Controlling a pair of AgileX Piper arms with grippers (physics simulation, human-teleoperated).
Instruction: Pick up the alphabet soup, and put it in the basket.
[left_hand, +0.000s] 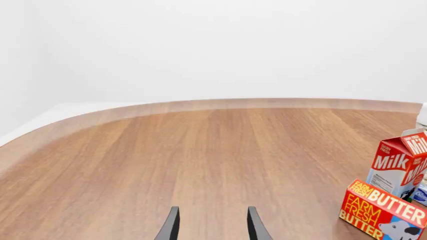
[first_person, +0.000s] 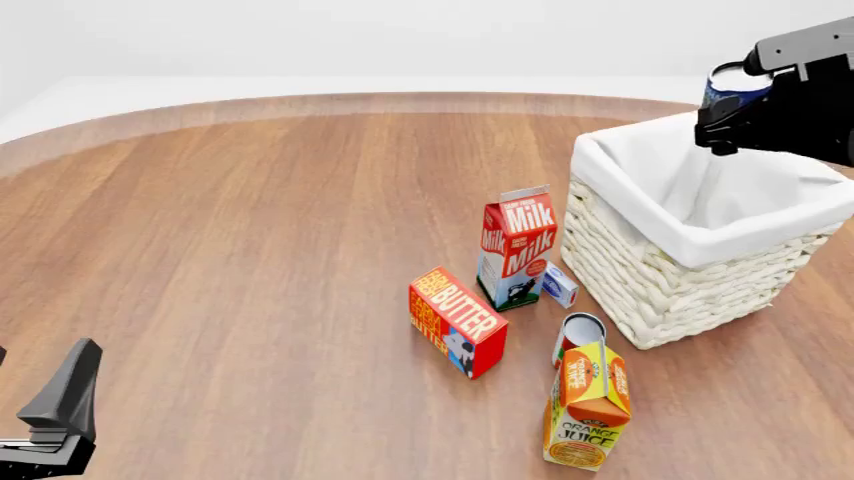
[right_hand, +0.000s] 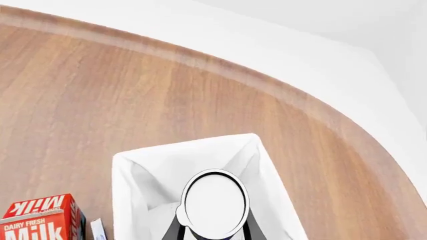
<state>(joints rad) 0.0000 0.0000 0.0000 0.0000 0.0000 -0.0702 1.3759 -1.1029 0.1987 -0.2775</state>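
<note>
The alphabet soup can (first_person: 733, 88), blue with a pale top, is held in my right gripper (first_person: 737, 112) above the far side of the basket (first_person: 667, 290). In the right wrist view the can's pale round top (right_hand: 215, 201) sits between the fingers, over the basket's white lining (right_hand: 143, 175). The basket is a large square wicker one with white cloth folded over its rim, at the right of the table. My left gripper (left_hand: 211, 227) is open and empty, low over bare wood at the near left; it also shows in the front view (first_person: 60, 410).
Left of the basket stand a milk carton (first_person: 518, 248), a butter box (first_person: 457, 322) and a small white-blue box (first_person: 559, 285). A red-and-white can (first_person: 579, 337) and an orange juice carton (first_person: 589, 405) are at the basket's near corner. The milk (left_hand: 399, 167) and butter (left_hand: 381, 209) show in the left wrist view.
</note>
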